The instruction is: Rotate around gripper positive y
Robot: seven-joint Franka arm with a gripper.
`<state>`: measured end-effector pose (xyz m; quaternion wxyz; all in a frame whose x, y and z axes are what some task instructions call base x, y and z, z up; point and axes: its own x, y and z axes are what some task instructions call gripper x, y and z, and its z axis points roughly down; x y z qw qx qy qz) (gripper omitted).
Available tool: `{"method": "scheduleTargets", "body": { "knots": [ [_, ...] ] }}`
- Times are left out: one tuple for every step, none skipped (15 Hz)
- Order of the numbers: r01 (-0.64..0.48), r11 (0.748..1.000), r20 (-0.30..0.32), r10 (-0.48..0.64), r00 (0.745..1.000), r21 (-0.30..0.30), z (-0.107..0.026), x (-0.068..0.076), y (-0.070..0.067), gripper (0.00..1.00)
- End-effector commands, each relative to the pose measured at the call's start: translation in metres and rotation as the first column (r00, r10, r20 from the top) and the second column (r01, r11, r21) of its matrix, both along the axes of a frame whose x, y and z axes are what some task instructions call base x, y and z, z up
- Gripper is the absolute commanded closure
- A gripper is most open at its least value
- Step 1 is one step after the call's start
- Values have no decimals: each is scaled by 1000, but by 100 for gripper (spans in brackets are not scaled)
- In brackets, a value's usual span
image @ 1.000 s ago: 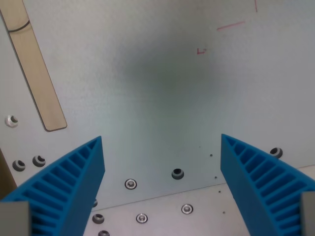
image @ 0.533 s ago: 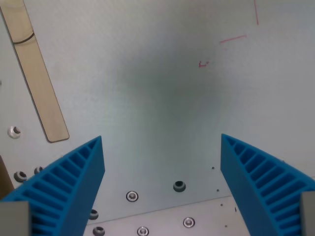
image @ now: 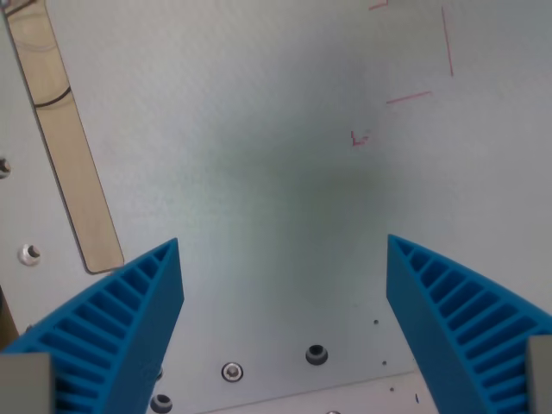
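- The tool (image: 285, 328) fills the lower part of the wrist view, its two blue ribbed fingers (image: 116, 332) rising from the bottom left and bottom right corners.
- The fingers stand wide apart, with nothing between them; only bare surface shows in the gap.
- Below them lies the counter (image: 259, 129), a pale grey-white metal plate that covers almost the whole frame.
- A soft dark shadow sits on the counter near the frame's centre.
- A long tan strip (image: 65, 138) with a rounded lower end runs from the upper left corner down toward the left finger, tilted slightly; a thin dark curved line crosses it near its upper part.
- Thin red pen marks (image: 410, 97) lie in the upper right of the frame: a vertical stroke, a slanted stroke and a small corner-shaped mark lower down.
- Several screw holes (image: 316, 354) and bolt heads dot the bottom centre, between the fingers, and more sit along the left edge.
- A faint seam runs across the bottom right of the counter.
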<state>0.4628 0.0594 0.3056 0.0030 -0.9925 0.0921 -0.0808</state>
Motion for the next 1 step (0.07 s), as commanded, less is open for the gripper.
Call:
{"method": "scheduleTargets", "body": {
  "knots": [
    [32, 996, 285, -8, 959, -80, 1, -16, 1, 0]
  ]
}}
